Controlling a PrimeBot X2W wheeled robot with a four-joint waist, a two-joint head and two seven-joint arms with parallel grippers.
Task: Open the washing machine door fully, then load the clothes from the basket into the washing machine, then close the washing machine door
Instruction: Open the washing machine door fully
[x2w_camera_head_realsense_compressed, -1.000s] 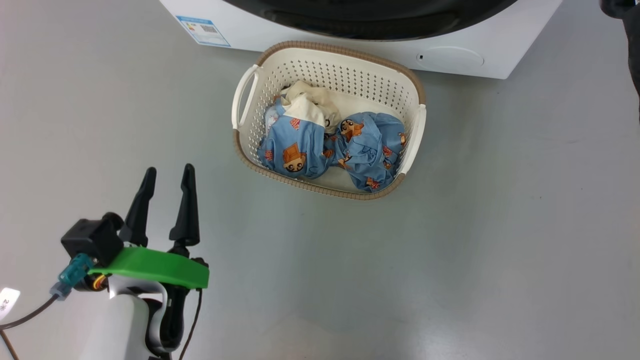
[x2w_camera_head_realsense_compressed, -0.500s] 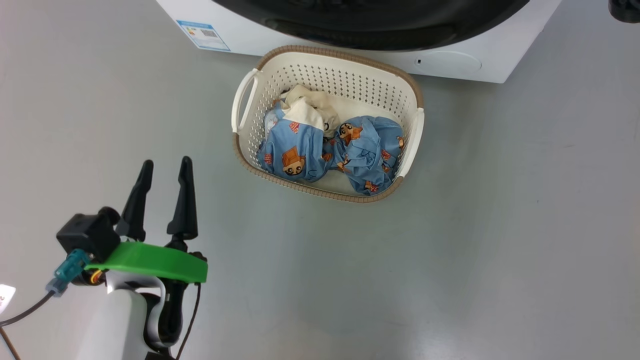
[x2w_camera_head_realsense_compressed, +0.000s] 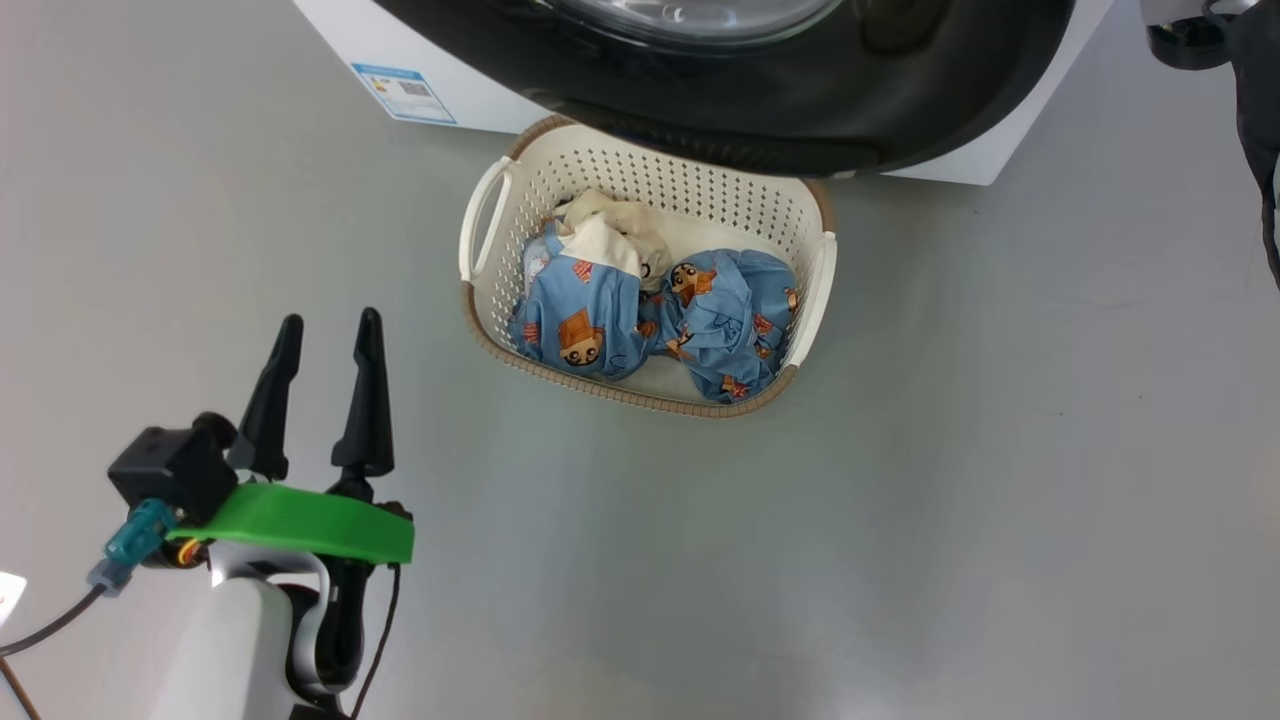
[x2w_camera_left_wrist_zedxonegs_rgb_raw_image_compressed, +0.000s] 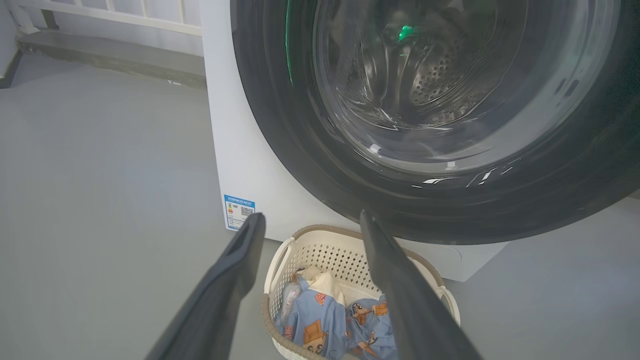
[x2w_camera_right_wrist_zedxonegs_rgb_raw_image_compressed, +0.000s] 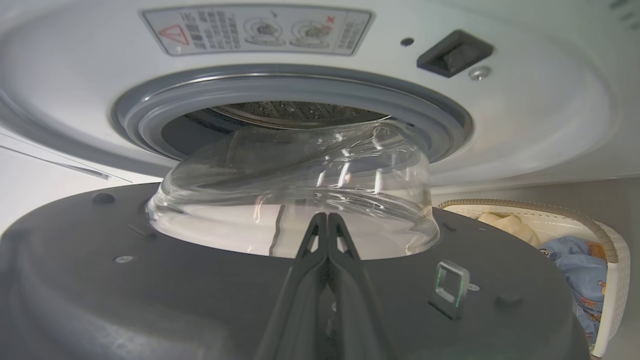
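The washing machine (x2w_camera_head_realsense_compressed: 340, 40) stands at the top of the head view. Its door (x2w_camera_head_realsense_compressed: 900, 110), black-rimmed with a glass window, hangs partly open over the far rim of the basket (x2w_camera_head_realsense_compressed: 640, 400). Blue bear-print and cream clothes (x2w_camera_head_realsense_compressed: 600, 310) lie in the basket. My left gripper (x2w_camera_head_realsense_compressed: 329, 316) is open and empty over the floor, to the left of the basket. In the left wrist view the same gripper (x2w_camera_left_wrist_zedxonegs_rgb_raw_image_compressed: 310, 215) points at the door (x2w_camera_left_wrist_zedxonegs_rgb_raw_image_compressed: 280, 125). My right gripper (x2w_camera_right_wrist_zedxonegs_rgb_raw_image_compressed: 327, 215) is shut, its tips at the door's inner face (x2w_camera_right_wrist_zedxonegs_rgb_raw_image_compressed: 100, 280) below the glass bowl (x2w_camera_right_wrist_zedxonegs_rgb_raw_image_compressed: 300, 175).
Behind the bowl are the grey gasket (x2w_camera_right_wrist_zedxonegs_rgb_raw_image_compressed: 150, 115) and the steel drum (x2w_camera_right_wrist_zedxonegs_rgb_raw_image_compressed: 280, 110). A door latch (x2w_camera_right_wrist_zedxonegs_rgb_raw_image_compressed: 452, 287) sticks up right of my right fingers. A blue label (x2w_camera_head_realsense_compressed: 403, 90) marks the machine's front. Bare grey floor (x2w_camera_head_realsense_compressed: 900, 500) surrounds the basket.
The door has swung further out from the machine and now covers the basket's far rim and the round cap. The head camera shifted slightly. My left gripper has barely moved.
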